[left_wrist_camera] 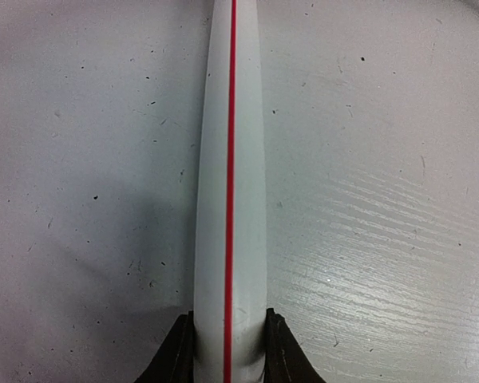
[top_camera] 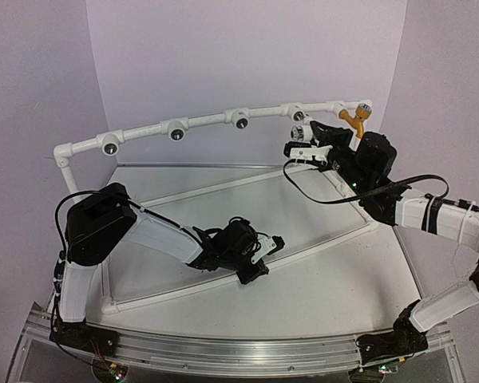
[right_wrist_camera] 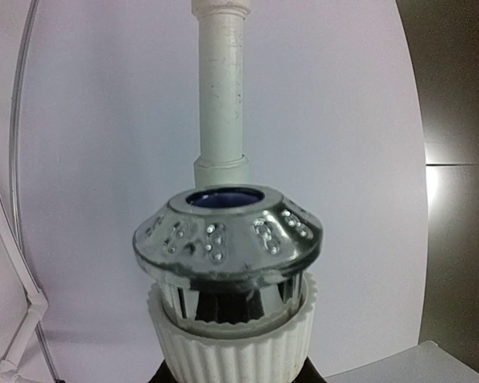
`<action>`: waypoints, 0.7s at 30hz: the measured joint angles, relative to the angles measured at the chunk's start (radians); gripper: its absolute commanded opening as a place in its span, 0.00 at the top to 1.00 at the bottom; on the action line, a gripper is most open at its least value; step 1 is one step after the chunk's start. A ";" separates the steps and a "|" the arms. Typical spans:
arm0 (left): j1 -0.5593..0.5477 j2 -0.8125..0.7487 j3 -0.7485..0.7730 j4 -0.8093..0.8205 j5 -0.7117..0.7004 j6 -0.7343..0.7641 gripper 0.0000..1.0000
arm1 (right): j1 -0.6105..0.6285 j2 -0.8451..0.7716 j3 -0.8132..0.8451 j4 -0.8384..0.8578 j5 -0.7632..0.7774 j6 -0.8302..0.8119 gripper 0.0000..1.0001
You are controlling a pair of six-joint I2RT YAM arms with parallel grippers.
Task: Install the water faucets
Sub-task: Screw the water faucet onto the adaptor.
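I see R gripper (top_camera: 306,142) clamped on white faucet (right_wrist_camera: 231,339), far right, at pipe frame (top_camera: 207,121). Also yellow-orange faucet (top_camera: 353,120) sits on frame's far-right end. L gripper (left_wrist_camera: 228,345) clenched on red-striped rail (left_wrist_camera: 228,159), near centre.

White-and-black arms (top_camera: 164,235) (black cables (top_camera: 319,196))

Top view: fixed high behind arm bases (top_camera: 72,331), angled down and forward over whole table (top_camera: 319,279) to pipe frame (top_camera: 207,120) at back. Left wrist view: very near, straight down on low rail (left_wrist_camera: 227,159), left claw (left_wrist_camera: 227,363) at bottom edge. Right wrist view: very near, facing chrome socket (right_wrist_camera: 227,239), white faucet (right_wrist_camera: 231,351) below. Top view shares rail, socket, faucet.
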 measured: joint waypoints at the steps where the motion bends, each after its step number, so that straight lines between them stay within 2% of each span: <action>1: 0.000 0.000 0.000 0.000 -0.001 0.000 1.00 | 0.000 0.000 0.000 -0.002 -0.004 0.003 1.00; 21: -0.003 0.001 0.001 -0.001 -0.008 0.001 1.00 | 0.026 0.006 0.024 -0.006 -0.015 0.067 1.00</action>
